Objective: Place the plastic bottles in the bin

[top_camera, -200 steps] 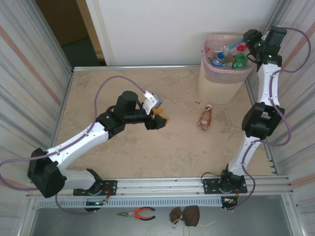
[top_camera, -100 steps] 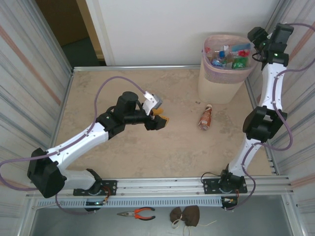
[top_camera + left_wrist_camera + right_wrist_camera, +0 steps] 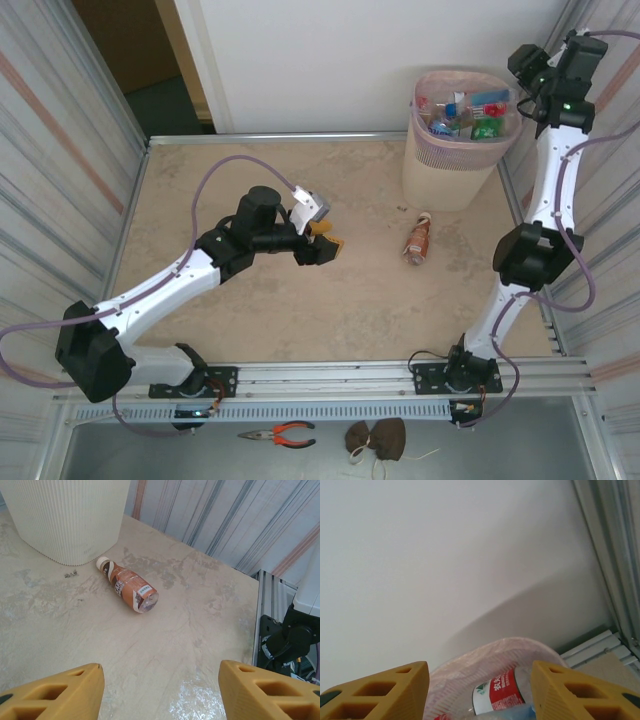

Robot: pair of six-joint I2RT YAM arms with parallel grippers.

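Beige marbled table takes up the middle of the overhead view, with corrugated metal panels at both sides and a white wall along the top. At the upper right stands the bin, with several plastic bottles already lying inside its liner. One brownish bottle lies on its side on the table right of centre, just below the bin and apart from it, its pale cap pointing toward the bin's foot.

Left of centre, the left gripper hovers over the table facing that bottle but well apart from it. Its orange fingers are spread, with nothing between them. In the upper right corner the right gripper hangs high beside the bin's rim, fingers likewise spread and empty.

The lying bottle looks light, probably thin-walled plastic that gives under a squeeze. It is round with a slick label wrap, so it may roll away or slip if nudged from one side. The best hold is likely across the middle of the body, jaws set square to its long axis. The stiffer neck below the cap would be a second choice.
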